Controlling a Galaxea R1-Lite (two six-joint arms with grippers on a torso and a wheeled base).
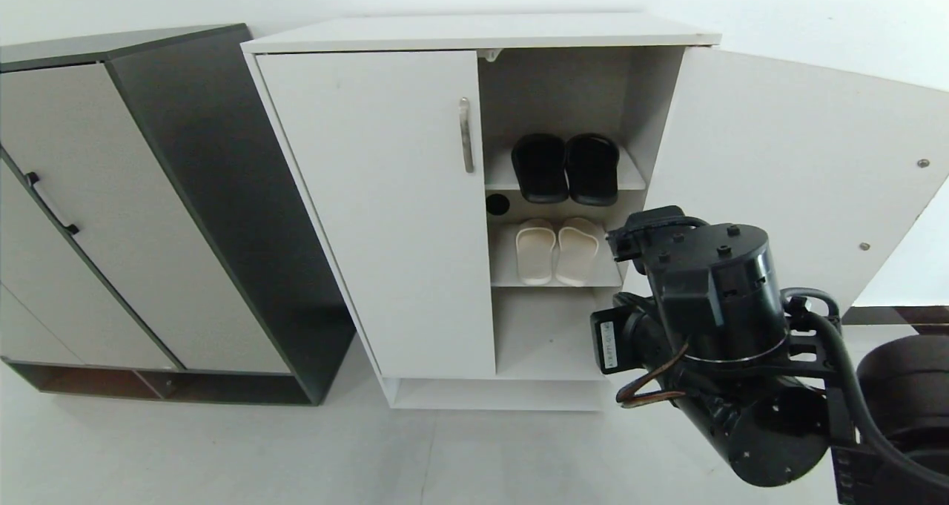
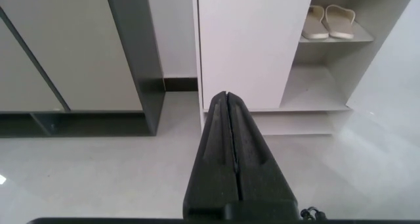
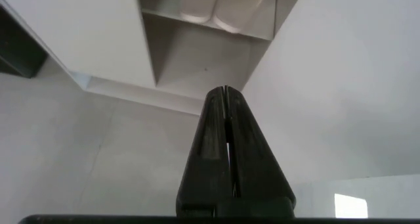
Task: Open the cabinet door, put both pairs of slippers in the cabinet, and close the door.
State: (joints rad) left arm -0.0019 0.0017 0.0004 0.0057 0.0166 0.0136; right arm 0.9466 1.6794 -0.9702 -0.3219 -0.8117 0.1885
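The white cabinet point(image 1: 482, 30) has its right door point(image 1: 786, 171) swung wide open and its left door point(image 1: 385, 208) closed. A black pair of slippers point(image 1: 565, 167) lies on the upper shelf. Below it, a cream pair of slippers point(image 1: 557, 251) lies on the middle shelf, also seen as the cream pair point(image 2: 330, 20) in the left wrist view. My right arm point(image 1: 712, 305) hangs in front of the open compartment, near the open door's inner face point(image 3: 341, 86). The right gripper point(image 3: 226, 92) is shut and holds nothing. The left gripper point(image 2: 227, 96) is shut and empty, low over the floor before the closed door.
A grey and dark cabinet point(image 1: 148, 216) stands to the left of the white one, its doors closed. The bottom compartment point(image 1: 545, 334) of the white cabinet holds nothing. Bare light floor point(image 1: 296, 453) lies in front of both cabinets.
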